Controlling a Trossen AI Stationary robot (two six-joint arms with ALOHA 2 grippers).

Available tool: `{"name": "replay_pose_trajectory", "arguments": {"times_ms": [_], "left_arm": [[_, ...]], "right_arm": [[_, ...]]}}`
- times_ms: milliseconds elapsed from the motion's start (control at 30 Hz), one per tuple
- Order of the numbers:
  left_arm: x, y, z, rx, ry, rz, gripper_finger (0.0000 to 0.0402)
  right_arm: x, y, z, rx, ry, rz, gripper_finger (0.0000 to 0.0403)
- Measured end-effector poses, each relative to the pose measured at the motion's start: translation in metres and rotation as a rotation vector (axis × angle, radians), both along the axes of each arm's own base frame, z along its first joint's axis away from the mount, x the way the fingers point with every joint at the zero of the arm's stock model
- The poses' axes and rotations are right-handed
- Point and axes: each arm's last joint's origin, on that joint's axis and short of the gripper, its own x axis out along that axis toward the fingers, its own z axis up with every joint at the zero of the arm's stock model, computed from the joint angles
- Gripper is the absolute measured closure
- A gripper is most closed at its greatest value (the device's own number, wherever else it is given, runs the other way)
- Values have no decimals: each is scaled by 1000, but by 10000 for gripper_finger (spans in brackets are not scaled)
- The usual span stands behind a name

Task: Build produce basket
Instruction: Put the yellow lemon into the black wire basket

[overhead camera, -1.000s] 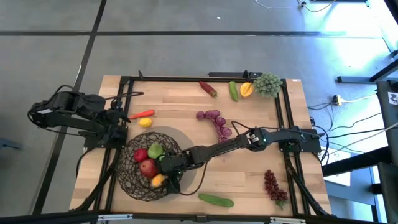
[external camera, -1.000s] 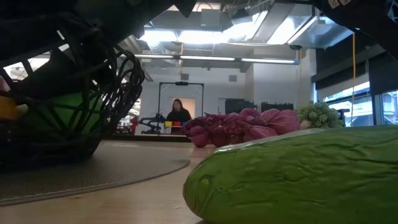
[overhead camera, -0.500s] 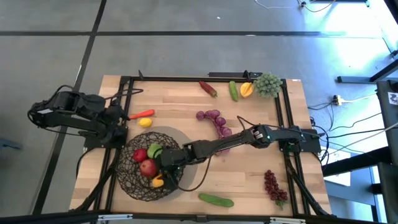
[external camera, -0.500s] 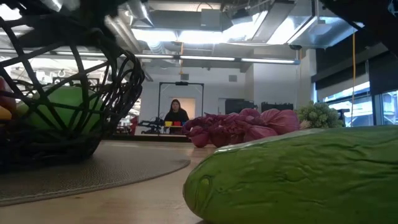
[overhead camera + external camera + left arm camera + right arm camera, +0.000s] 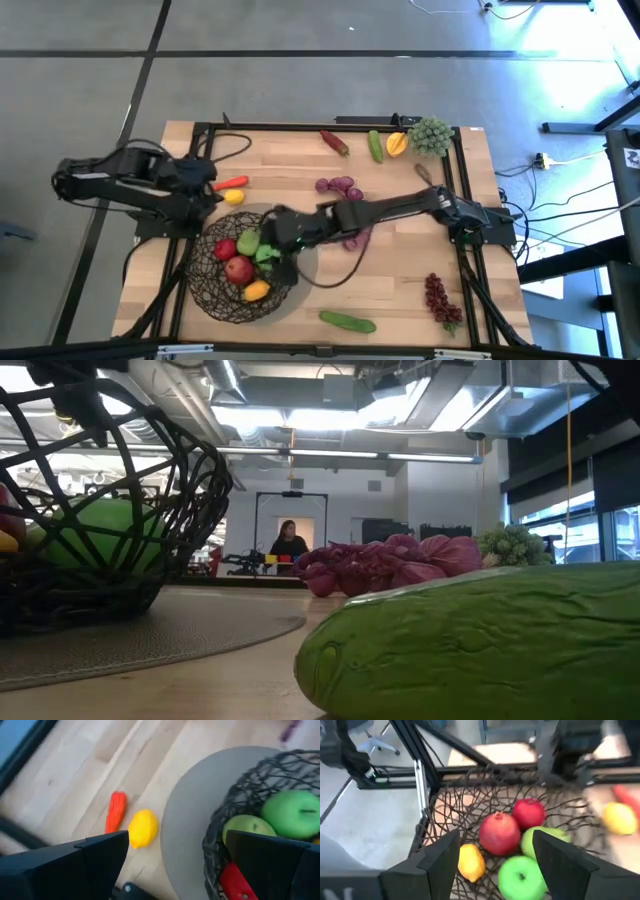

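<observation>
The basket stands on a grey round mat at the left front part of the table. Inside it lie a red apple, a smaller red fruit, two green apples and a yellow fruit.

The right gripper is over the basket's rim on the side toward the table's middle, with its fingers spread apart and nothing between them. In the right wrist view the two dark fingers frame the fruits in the basket.

The left gripper hangs near the left edge of the table, just beside an orange chili and a yellow lemon. Its fingers are also wide apart and empty (the left wrist view shows the chili and the lemon on the wood between them).

More produce lies around on the table: a purple grape bunch near the middle, partly under the right arm, a dark-red grape bunch at the right front, a cucumber at the front edge, and at the far edge a red chili, a second cucumber, an orange fruit and a pale green bunch.
</observation>
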Motion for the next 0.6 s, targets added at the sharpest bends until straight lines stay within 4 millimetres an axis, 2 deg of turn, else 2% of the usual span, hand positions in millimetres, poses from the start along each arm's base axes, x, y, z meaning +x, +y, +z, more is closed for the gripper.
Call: {"name": "replay_pose_trajectory", "arguments": {"times_ms": [367, 600], "left_arm": [[36, 22, -18, -20, 199, 225, 78], [53, 48, -32, -40, 346, 266, 78]], "right_arm": [[-76, -31, 104, -70, -140, -14, 155], [-116, -48, 143, -160, -215, -33, 155]]}}
